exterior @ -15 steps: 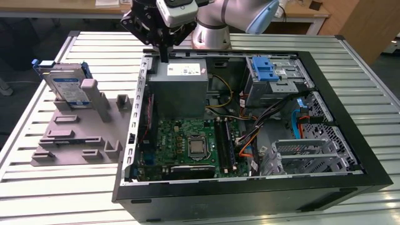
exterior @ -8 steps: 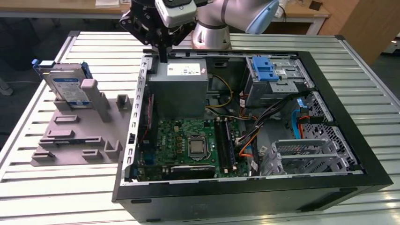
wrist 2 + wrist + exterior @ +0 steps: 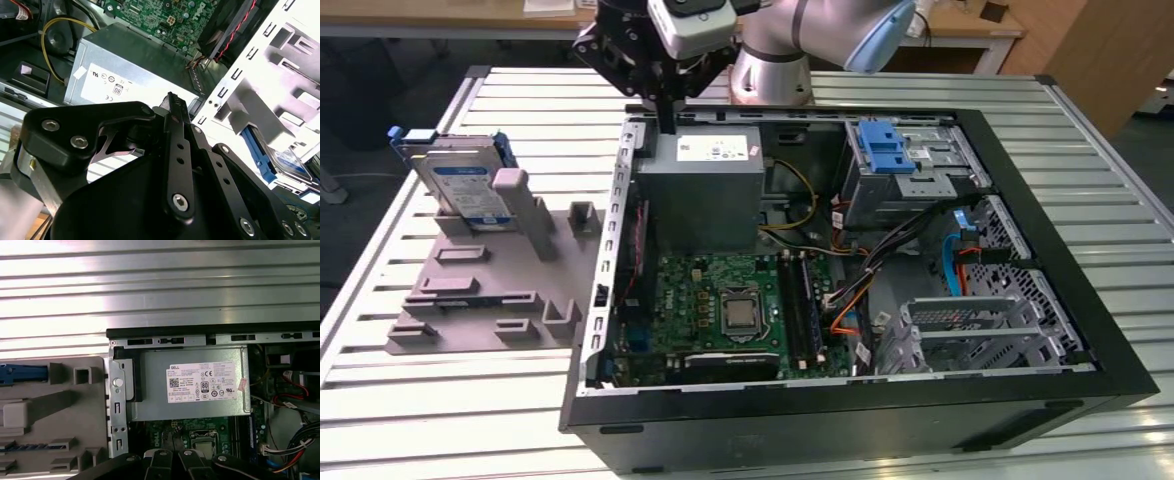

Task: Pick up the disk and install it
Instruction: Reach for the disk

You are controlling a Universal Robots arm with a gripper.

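Disk (image 3: 464, 185) stands on edge in a slot of the grey fixture (image 3: 470, 310), at the exterior view's left, outside the case (image 3: 854, 420) — label facing out, blue frame edges free on top, presumably so fingers can take it from above; untouched.

Gripper (image 3: 670, 122) hangs at upper centre of the frame, over the case's back wall and the grey power supply (image 3: 700, 200); fingers drawn together, nothing between them; well apart from the disk.

Inside: motherboard (image 3: 720, 300) low centre; silver cage with blue latch (image 3: 921, 175) upper right; loose cables (image 3: 907, 240) between them.

Case side wall stands between gripper and fixture — judged no obstacle at this height.
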